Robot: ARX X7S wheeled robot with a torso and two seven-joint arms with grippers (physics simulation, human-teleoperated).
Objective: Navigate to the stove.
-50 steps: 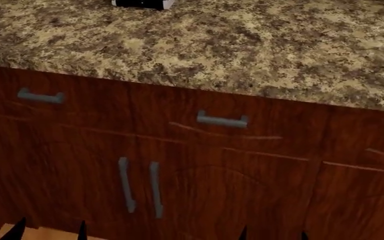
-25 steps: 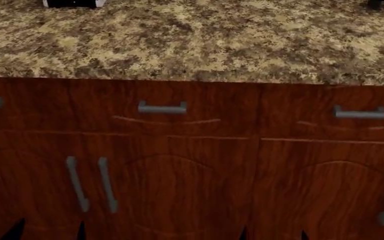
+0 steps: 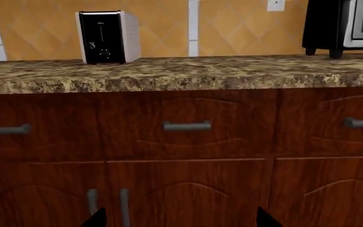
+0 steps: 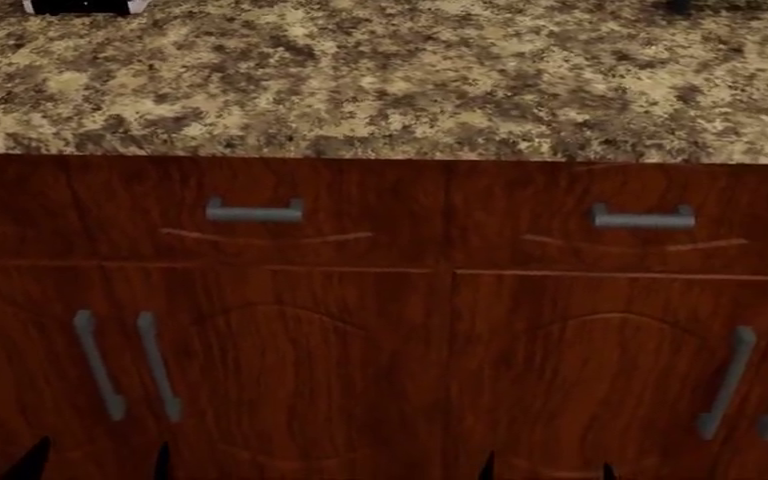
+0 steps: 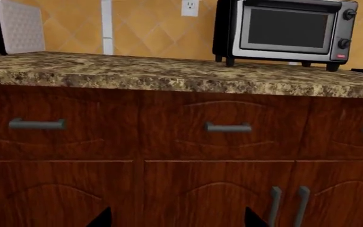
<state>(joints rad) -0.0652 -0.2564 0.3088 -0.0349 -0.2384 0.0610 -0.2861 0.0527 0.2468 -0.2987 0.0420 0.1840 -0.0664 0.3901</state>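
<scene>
Only a black edge of what is likely the stove is in view, at the right wrist view's far right. I face dark red-brown wooden cabinets (image 4: 357,350) under a speckled granite countertop (image 4: 398,80). My left gripper (image 4: 97,462) shows only as two black fingertips at the head view's bottom edge, spread apart with nothing between them. In the left wrist view the left gripper (image 3: 181,220) is open in front of a cabinet door. My right gripper (image 4: 546,468) is also open and empty, and the right wrist view shows it (image 5: 176,218) before another door.
A small black-and-white toaster (image 3: 106,37) stands on the counter at the tiled wall. A black and silver toaster oven (image 5: 285,30) stands further right, with a wall socket (image 5: 190,6) beside it. Grey drawer handles (image 4: 253,210) and door handles (image 4: 97,365) stick out from the cabinets close ahead.
The head view has shifted right along the cabinets: the handles and the toaster's base slid left, a second pair of door handles came in at the right, and the counter edge levelled out.
</scene>
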